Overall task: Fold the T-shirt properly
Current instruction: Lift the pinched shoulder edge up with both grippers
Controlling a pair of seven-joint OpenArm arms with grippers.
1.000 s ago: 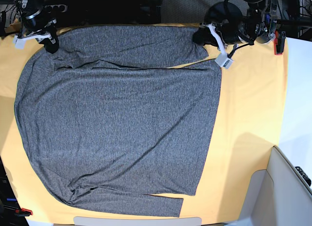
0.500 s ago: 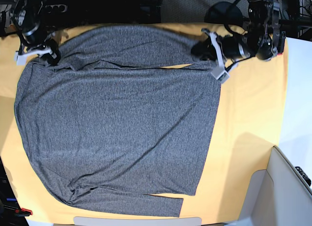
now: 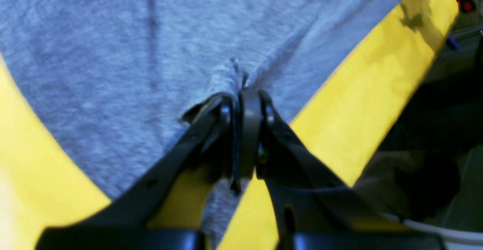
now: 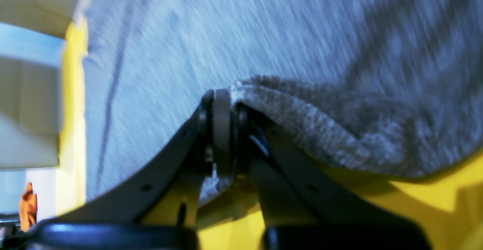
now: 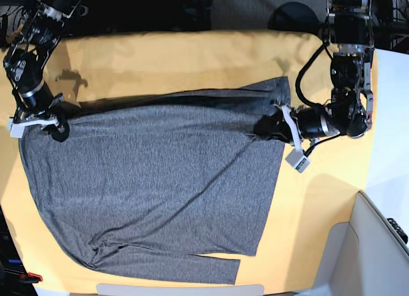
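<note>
Two grippers each pinch an edge of the dark grey T-shirt (image 5: 153, 187), which lies spread over the yellow-orange table cloth (image 5: 326, 200). The left gripper (image 3: 241, 95) has its black jaws pressed together on a bunched bit of the shirt's fabric at the hem side, seen in the base view at that view's right. The right gripper (image 4: 224, 99) clamps a thick folded lip of the same shirt at the opposite side. Between them the shirt's far edge is folded over onto its body, leaving bare cloth beyond it. A sleeve (image 5: 192, 267) lies along the shirt's near edge.
</note>
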